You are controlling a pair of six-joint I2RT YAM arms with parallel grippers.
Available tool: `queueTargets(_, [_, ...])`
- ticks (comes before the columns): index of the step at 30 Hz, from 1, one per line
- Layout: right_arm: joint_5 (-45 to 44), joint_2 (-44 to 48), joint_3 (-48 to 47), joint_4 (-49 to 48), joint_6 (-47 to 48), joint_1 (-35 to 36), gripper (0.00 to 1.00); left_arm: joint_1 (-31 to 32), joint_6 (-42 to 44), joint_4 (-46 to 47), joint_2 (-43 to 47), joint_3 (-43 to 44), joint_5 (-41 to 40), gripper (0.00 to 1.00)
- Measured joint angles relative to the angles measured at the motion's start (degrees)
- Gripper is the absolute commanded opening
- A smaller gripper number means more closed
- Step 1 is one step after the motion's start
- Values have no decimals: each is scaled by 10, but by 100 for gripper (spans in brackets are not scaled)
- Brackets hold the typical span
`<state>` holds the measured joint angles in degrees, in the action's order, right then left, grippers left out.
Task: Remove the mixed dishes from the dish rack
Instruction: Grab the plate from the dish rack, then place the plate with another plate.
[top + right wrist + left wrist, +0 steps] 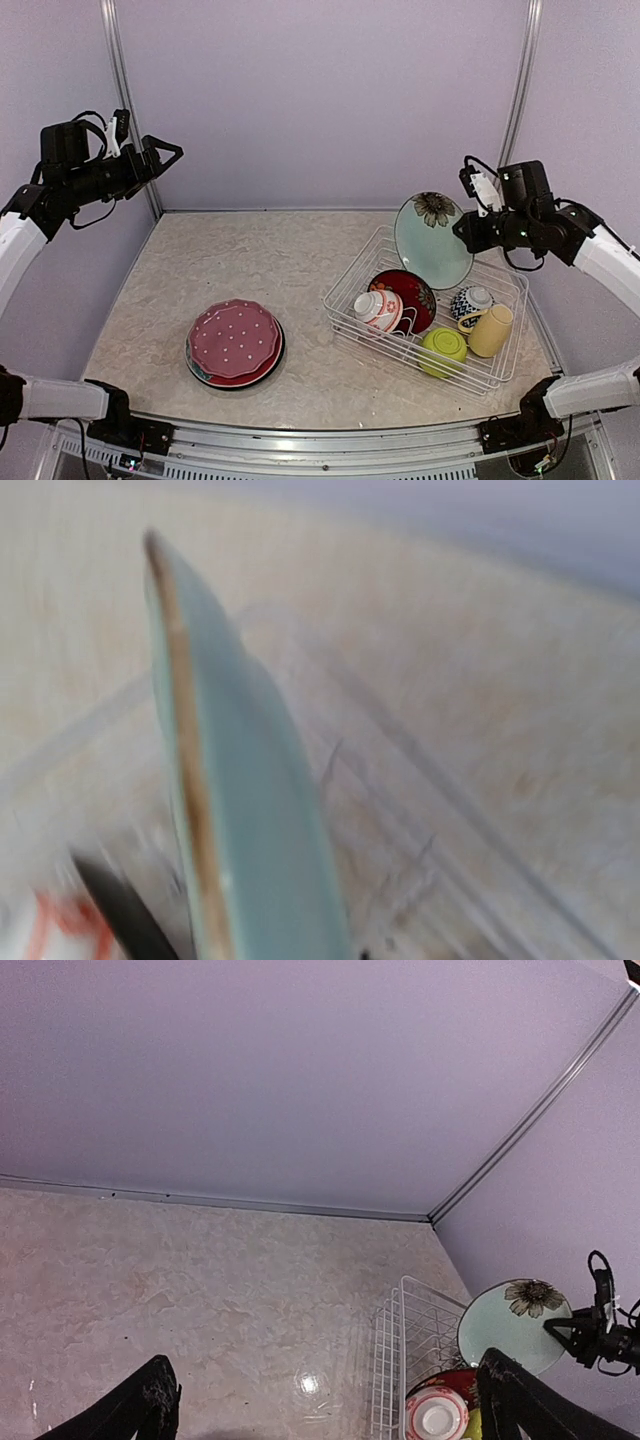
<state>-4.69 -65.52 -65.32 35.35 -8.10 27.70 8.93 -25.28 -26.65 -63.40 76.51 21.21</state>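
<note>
The table (300,260) is taken up on the right by the rack (345,280), and on the left by a stack of plates (235,343) set well apart from it. The teal plate (430,245) is seen on edge at the rack's far side, tilted, with its top well above the wire. Whether its lower edge rests among the prongs cannot be told.

It is gripped at its right rim by the right gripper (465,232), whose jaws appear closed thin on the edge. The wrist view is blurred, so the contact itself is not clearly shown. The left gripper (165,155) is held high by the left wall, jaws spread fully, with nothing in them.

The teal plate is judged stiff, glazed and slippery, fairly heavy for a rim pinch, and breakable if dropped. A hold deep over the rim is advised, since a shallow one could let the plate swing or slide out.

Just in front of it in the rack a red plate (412,290) leans, with a red-white bowl (378,308) against it. To the right a blue-white bowl (470,302) and a mug (491,330) are lodged, and a green bowl (443,350) sits at the near edge. The prongs and the red plate could be struck if the teal plate is drawn sideways, so a lift straight up is judged safer.
</note>
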Motion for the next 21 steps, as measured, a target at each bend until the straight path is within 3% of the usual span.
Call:
queueTargets(4, [-25, 63, 3, -37, -47, 0, 0, 0, 0, 0, 0, 0, 1, 99])
queueTargets(9, [-23, 67, 6, -96, -97, 0, 0, 1, 0, 0, 0, 0, 5, 99])
queueTargets(16, [74, -17, 6, -185, -170, 5, 0, 1, 0, 0, 0, 0, 6, 99])
queueTargets(21, [126, -122, -20, -225, -204, 54, 0, 1, 0, 0, 0, 0, 6, 99])
